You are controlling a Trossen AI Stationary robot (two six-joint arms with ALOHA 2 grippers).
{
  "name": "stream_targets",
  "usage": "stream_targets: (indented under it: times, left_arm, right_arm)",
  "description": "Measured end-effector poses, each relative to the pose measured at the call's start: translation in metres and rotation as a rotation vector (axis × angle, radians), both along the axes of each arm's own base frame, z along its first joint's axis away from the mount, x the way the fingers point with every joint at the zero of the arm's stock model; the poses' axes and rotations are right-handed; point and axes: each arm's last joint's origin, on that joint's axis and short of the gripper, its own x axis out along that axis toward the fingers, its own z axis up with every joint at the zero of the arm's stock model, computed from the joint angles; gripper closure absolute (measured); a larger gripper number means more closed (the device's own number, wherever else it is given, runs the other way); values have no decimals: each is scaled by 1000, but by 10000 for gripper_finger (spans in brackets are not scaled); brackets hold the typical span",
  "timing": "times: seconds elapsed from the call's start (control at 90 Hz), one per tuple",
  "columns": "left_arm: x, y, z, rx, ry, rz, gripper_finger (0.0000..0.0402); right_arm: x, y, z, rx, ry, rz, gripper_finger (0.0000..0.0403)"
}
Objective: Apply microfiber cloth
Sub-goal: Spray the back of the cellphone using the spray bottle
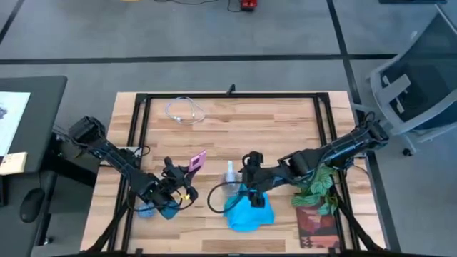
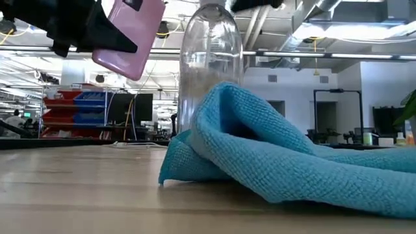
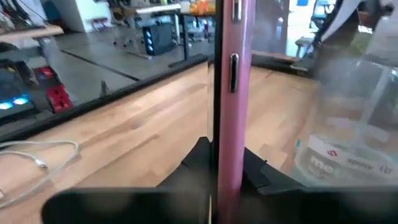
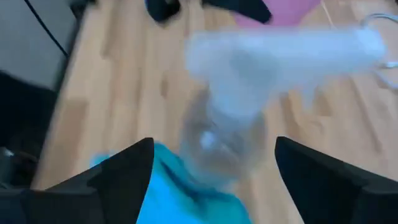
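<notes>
The sky-blue microfiber cloth lies bunched on the table near its front edge, and its fold fills the low view. A clear spray bottle stands upright just behind it. My right gripper hovers open above the bottle, one finger on either side and apart from it. My left gripper, left of the bottle, is shut on a pink phone. My left gripper pinches the pink phone's end between its two fingers, one on each flat face, so the side edge with its button shows. The phone sticks out past the fingers, tilted, and the low view shows it lifted clear of the table.
A white cable lies coiled at the far left of the table. A green plant and a dark patterned mat sit at the front right. Small blue things lie under my left gripper. Black frame bars edge the table.
</notes>
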Motion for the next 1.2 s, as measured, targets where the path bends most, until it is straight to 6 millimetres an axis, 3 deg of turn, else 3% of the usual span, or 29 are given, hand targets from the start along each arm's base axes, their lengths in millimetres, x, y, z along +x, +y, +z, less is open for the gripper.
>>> stream_targets:
  times: [0.133,0.278,0.411,0.511,0.667,0.856,1.2]
  left_arm:
    - [4,4,-1,-4,27,1,398]
    - [19,17,0,-35,119,-41,399]
    - [39,32,6,20,180,-129,399]
    - [49,54,1,29,164,-208,399]
    - [49,83,-6,82,30,-348,399]
    - [43,105,5,156,-209,-500,399]
    - [47,117,0,116,-167,-520,396]
  right_arm:
    - [-3,0,-27,-16,26,8,85]
    - [-3,6,-43,0,-62,6,85]
    - [-16,16,-41,-97,-141,-79,85]
    - [-30,24,-32,-135,-217,-117,85]
    - [-38,30,-37,-92,-389,-114,85]
    - [-26,8,-47,-17,-550,-137,85]
    - [-8,-23,-47,21,-569,-49,62]
